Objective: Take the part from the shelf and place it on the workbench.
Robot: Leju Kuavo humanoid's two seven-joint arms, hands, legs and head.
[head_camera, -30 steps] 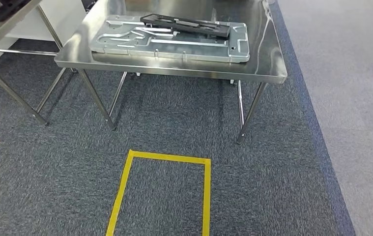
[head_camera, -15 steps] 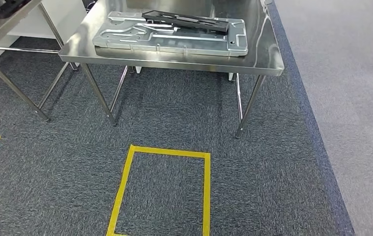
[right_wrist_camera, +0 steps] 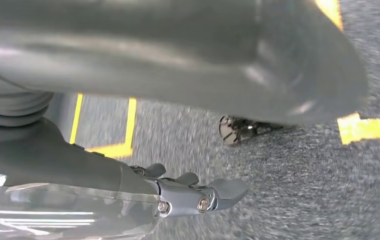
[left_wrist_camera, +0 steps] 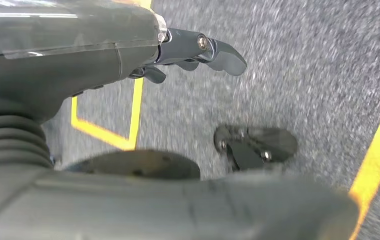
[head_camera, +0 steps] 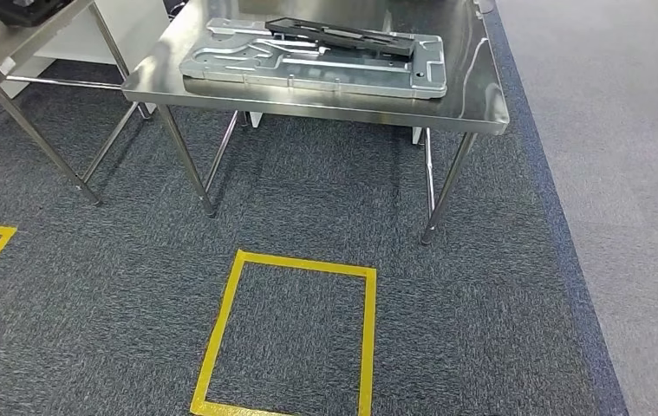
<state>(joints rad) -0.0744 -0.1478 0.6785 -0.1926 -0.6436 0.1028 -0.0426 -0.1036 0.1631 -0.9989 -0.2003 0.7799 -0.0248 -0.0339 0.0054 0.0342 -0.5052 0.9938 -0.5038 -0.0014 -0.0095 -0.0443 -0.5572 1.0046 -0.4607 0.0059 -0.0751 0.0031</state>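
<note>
Workbench (head_camera: pixel 472 104) on grey carpet (head_camera: pixel 308 208) — yellow tape (head_camera: pixel 225 321).

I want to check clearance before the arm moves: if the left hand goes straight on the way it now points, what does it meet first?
Probably only the grey carpet: the left hand hangs empty above it, though depth is unclear.

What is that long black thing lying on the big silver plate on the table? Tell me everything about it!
The long black part is flat and narrow, like a dark frame with slots and ridges, and looks like plastic. It lies flat on top of the silver metal plate, slanted across the plate's far side. The plate rests on the shiny steel table. Nothing else touches the black part, and finer details are too small to tell.
</note>
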